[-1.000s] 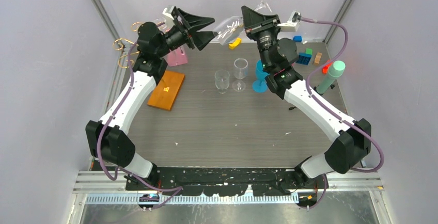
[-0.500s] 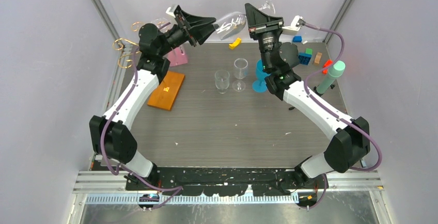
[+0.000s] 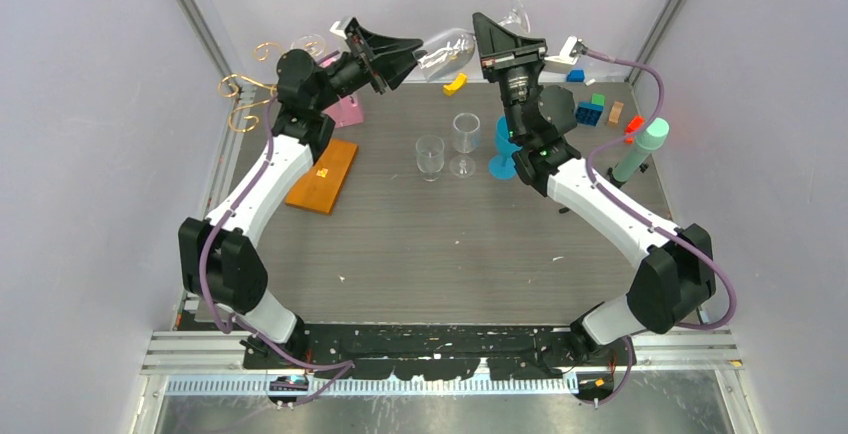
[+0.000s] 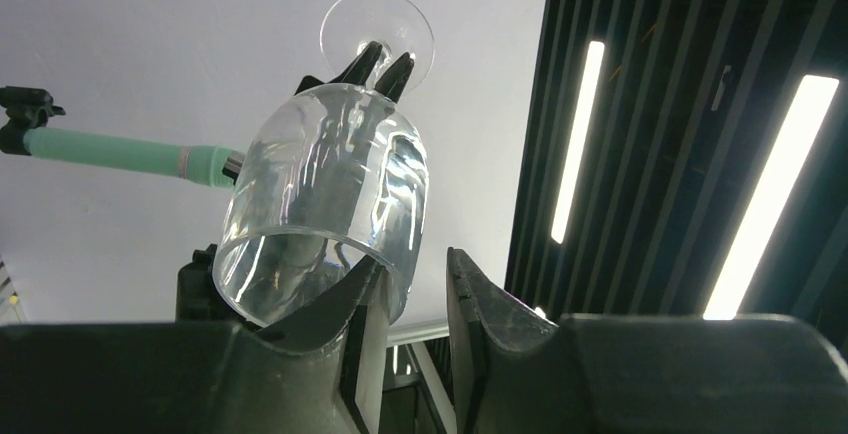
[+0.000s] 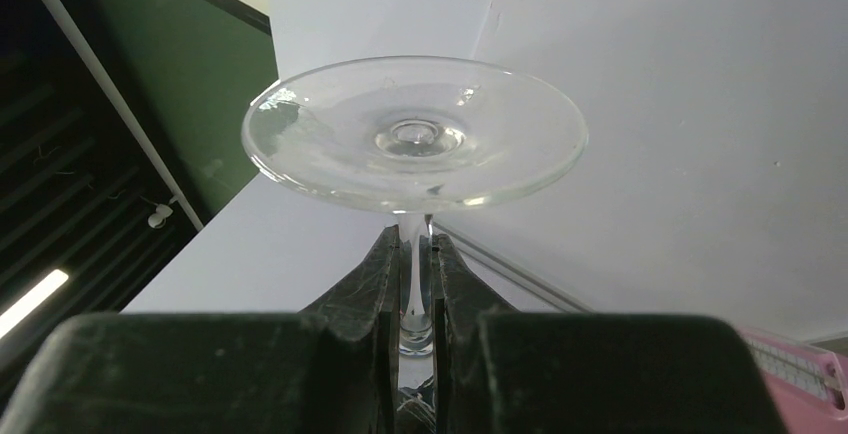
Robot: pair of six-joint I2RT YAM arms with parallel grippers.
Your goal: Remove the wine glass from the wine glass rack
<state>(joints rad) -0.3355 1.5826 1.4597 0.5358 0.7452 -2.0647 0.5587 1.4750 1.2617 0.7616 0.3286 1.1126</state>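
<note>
Your right fingers (image 5: pixel 385 274) are closed on the stem of the wine glass (image 5: pixel 415 134), just under its foot. The wine glass lies nearly on its side in the air over the far end of the worktop (image 3: pixel 450 244), with its foot toward the right arm and its mouth toward the left.

Your left fingers (image 4: pixel 470 304) stand narrowly apart at the bowl's rim. One tip reaches into the mouth and the other sits outside the wall. A sliver of light shows between the wall and the outer finger, so you cannot tell whether they pinch it. That one fingertip is what sits in the bowl.

The wine glass is off the rack (image 3: pixel 245 89). The rack's gold wire arms stand well apart to the left, and its orange base (image 3: pixel 322 176) lies on the worktop beside the left arm.

Below the wine glass, a tumbler (image 3: pixel 430 154), a stem glass (image 3: pixel 465 142) just beside it and a blue goblet (image 3: pixel 503 154) stand upright on the worktop.

Compared with a second ago, your left fingers have narrowed from a much wider gape. The right grip on the stem is unchanged, and the wine glass is about as high as before.
</note>
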